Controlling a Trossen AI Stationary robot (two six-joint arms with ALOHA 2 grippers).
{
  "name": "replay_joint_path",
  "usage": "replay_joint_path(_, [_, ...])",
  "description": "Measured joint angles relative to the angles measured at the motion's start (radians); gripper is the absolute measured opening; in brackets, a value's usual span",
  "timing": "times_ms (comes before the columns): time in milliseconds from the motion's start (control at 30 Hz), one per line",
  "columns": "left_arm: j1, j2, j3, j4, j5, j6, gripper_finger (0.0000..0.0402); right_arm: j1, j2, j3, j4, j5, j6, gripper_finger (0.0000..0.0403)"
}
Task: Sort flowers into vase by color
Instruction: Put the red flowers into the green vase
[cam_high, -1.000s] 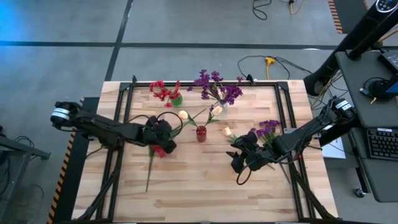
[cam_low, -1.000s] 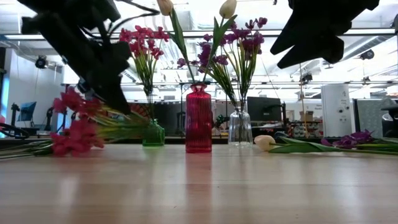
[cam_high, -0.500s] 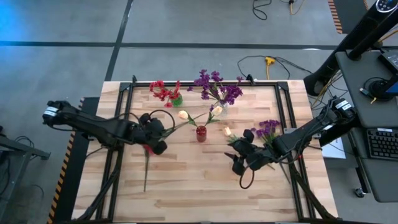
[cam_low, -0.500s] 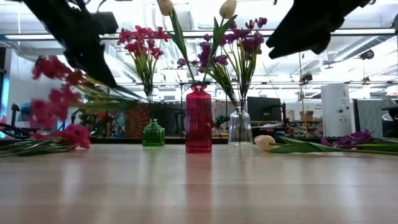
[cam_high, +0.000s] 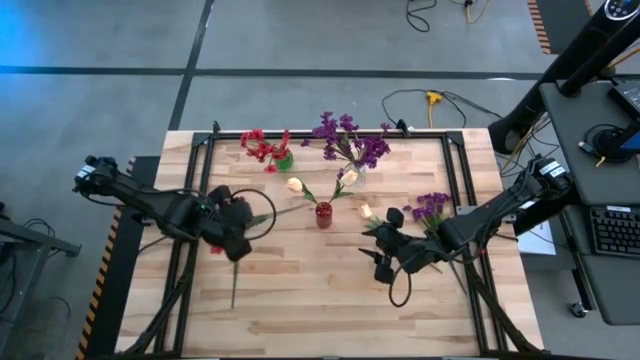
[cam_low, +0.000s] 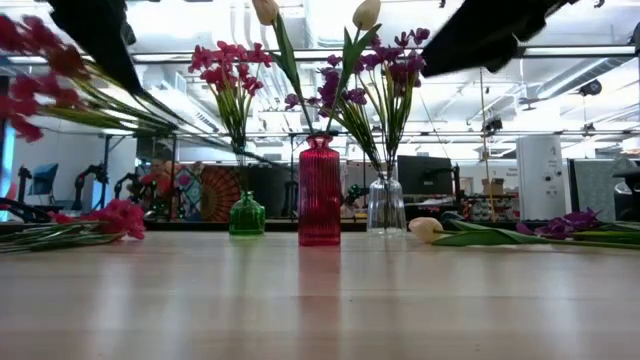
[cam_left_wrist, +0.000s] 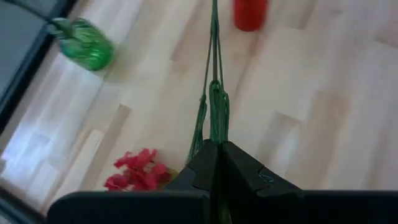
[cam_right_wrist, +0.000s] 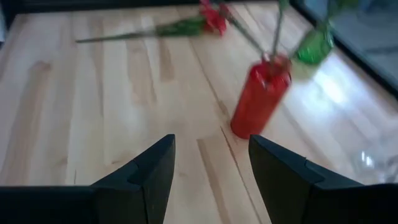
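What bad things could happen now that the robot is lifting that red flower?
The left gripper is shut on just the thin stem of the red flower sprig, so the sprig might twist or slip out. The green vase already holds tall red flowers, so the swinging sprig might knock it or tangle in them. Another red sprig lies on the table under that arm and might get dragged.

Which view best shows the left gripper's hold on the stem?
The left wrist view: the left gripper is shut on a green stem running forward from its fingers. The high view shows only the gripper from above. The low view shows raised red blossoms, not the grip. The right wrist view misses it.
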Motion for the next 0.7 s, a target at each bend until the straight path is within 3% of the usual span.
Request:
replay_joint_path(200, [-0.094, 0.012, 0.051, -0.017, 0.128, 0.004, 0.0002, 0.0, 0.0, 0.0, 0.161, -0.002, -0.226, 0.0196])
replay_joint_path(467, [-0.188, 0.026, 0.11, -0.013, 0.124, 0.012, 0.0002, 0.0, 0.063, 0.0, 0.36, -0.008, -0.416, 0.0196])
replay_joint_path(700, [-0.252, 0.089, 0.133, 0.086, 0.119, 0.071, 0.0002, -0.002, 0.214, 0.063, 0.491, -0.01, -0.434, 0.0196])
